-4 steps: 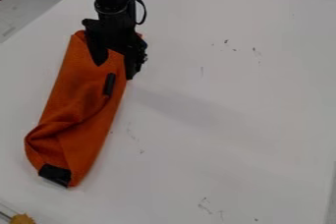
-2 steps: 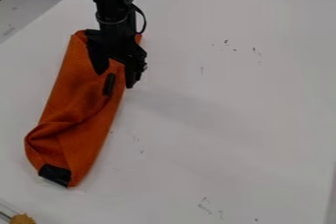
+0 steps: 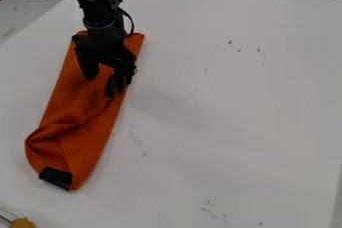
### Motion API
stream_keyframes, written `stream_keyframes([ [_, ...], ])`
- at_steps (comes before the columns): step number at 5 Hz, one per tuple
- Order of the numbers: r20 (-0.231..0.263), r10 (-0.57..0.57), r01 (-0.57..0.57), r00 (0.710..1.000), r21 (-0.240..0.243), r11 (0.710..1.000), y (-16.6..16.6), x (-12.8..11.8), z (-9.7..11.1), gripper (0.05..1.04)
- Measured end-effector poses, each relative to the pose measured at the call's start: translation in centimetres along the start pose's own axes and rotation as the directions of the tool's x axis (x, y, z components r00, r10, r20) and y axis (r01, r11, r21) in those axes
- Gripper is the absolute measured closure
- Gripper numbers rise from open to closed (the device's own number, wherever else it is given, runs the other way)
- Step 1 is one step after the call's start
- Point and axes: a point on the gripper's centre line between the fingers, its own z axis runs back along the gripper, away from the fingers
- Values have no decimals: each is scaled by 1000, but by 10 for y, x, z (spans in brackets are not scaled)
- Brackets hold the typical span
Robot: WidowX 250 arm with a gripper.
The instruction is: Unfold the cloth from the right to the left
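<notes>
Orange cloth (image 3: 73, 104), folded into a long strip, slants down the left side of the frame, a black patch (image 3: 56, 177) at its lower end. Over its upper half, upper left of the frame, hangs the claw (image 3: 105, 84), fingers spread apart with no visible grip on the fabric. One finger stands by a black strip (image 3: 110, 86) near the right edge, presumably to pinch a layer and draw it leftward. White desk (image 3: 234, 122) extends to the right.
</notes>
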Motion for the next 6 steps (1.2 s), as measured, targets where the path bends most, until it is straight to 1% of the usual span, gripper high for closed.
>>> stream_keyframes([
  [1, -10, 8, -8, 1000, -8, 1000, 3, -2, -3, 83],
  [2, -5, 7, -7, 1000, -8, 1000, 3, -1, -5, 132],
  [3, -5, 9, -10, 1000, -9, 1000, 3, -1, -5, 416],
  [4, 1, 16, -16, 1000, 1, 1000, 4, -1, -6, 720],
  [5, 1, 10, -10, 1000, 5, 1000, 3, -1, -6, 928],
  [6, 2, 12, -12, 1000, 3, 1000, 3, -1, -7, 1018],
])
